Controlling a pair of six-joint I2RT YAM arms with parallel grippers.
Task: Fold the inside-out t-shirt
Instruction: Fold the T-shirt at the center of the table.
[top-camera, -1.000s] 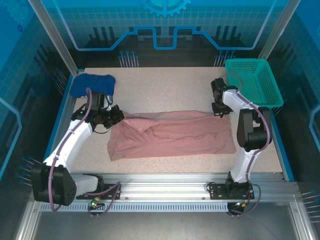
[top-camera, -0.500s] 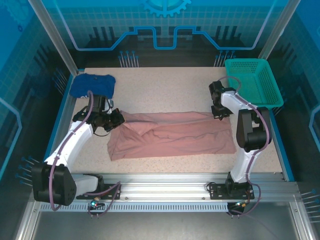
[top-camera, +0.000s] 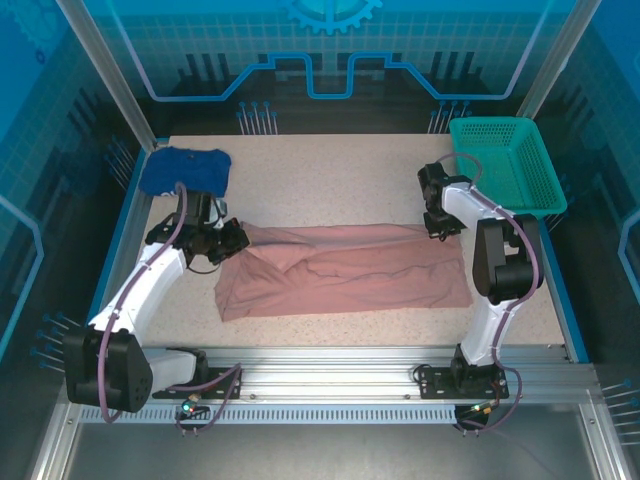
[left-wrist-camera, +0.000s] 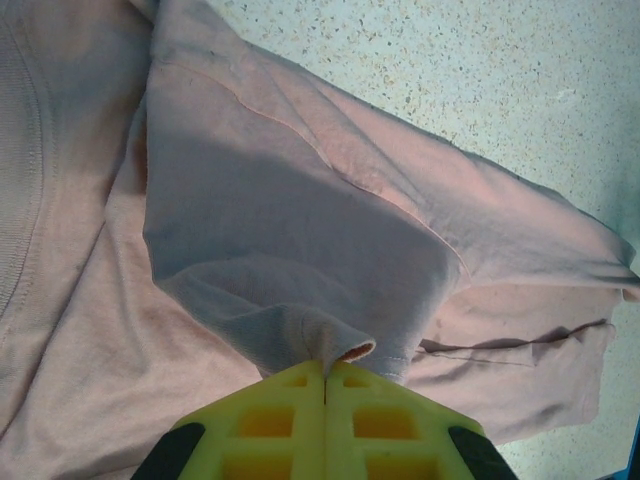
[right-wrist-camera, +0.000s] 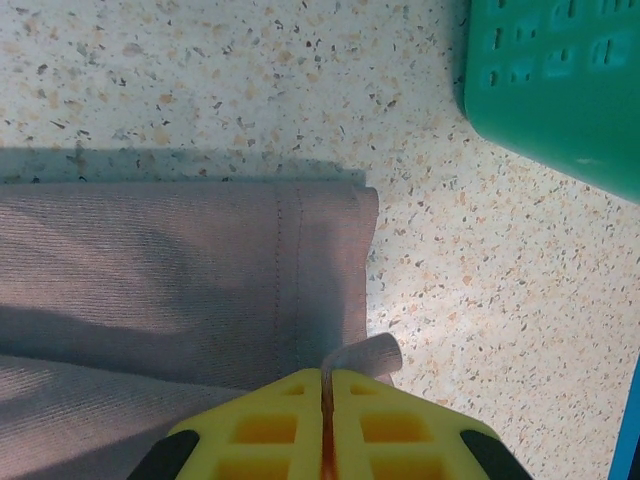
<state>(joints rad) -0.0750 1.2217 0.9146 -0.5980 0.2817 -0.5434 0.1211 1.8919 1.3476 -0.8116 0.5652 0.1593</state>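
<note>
- Speckled pale tabletop (top-camera: 320, 165) carries the dusty-pink cotton t-shirt (top-camera: 345, 272), which lies as a wide band at centre between both arms.
- Left gripper (left-wrist-camera: 325, 372) is clenched on bunched cloth at the band's far-left corner. The right gripper (right-wrist-camera: 325, 378) pinches the stitched far-right corner.
- Both bites look thin, so pulling the arms further apart could slip a corner free and spoil the fold.
- A second ago a raised flap sat near the left gripper. It is still there now, and the far edge runs much the same.
</note>
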